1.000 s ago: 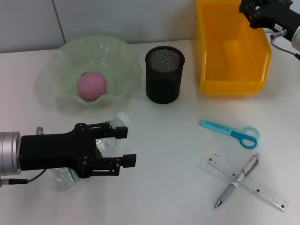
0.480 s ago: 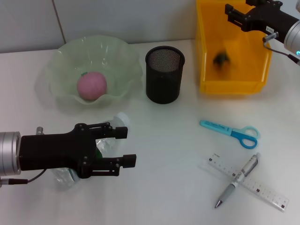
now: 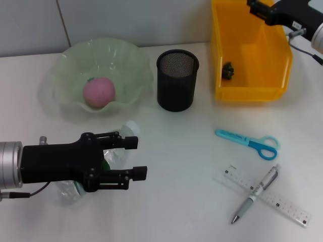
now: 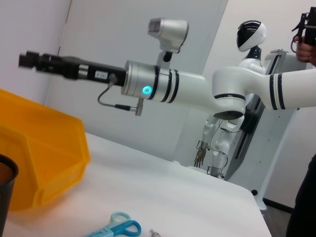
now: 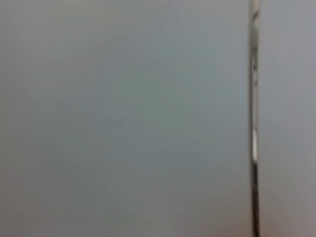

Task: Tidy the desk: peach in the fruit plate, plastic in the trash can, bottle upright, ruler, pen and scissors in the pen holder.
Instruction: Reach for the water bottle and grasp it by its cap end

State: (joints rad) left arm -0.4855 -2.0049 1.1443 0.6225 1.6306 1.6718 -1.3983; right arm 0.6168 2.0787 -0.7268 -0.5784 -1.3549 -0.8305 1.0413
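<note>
A pink peach [image 3: 99,92] lies in the pale green fruit plate [image 3: 65,60]. Dark crumpled plastic [image 3: 228,70] rests on the floor of the yellow trash can [image 3: 251,93]. My right gripper [image 3: 257,7] hangs open and empty above the can's far rim, and it also shows in the left wrist view [image 4: 29,59]. A clear bottle [image 3: 115,157] with a white cap lies on its side. My left gripper [image 3: 140,157] is open over it, its fingers high above the table. Blue scissors [image 3: 248,142], a clear ruler [image 3: 285,206] and a pen [image 3: 255,194] across it lie at the front right.
The black mesh pen holder [image 3: 176,79] stands between plate and trash can. A wall runs behind the table. The right wrist view holds only blank wall. Another robot stands off the table's far side in the left wrist view.
The plastic has dropped from my right gripper and come to rest in the trash can. The right gripper has shifted slightly up and away. My left arm has stayed put.
</note>
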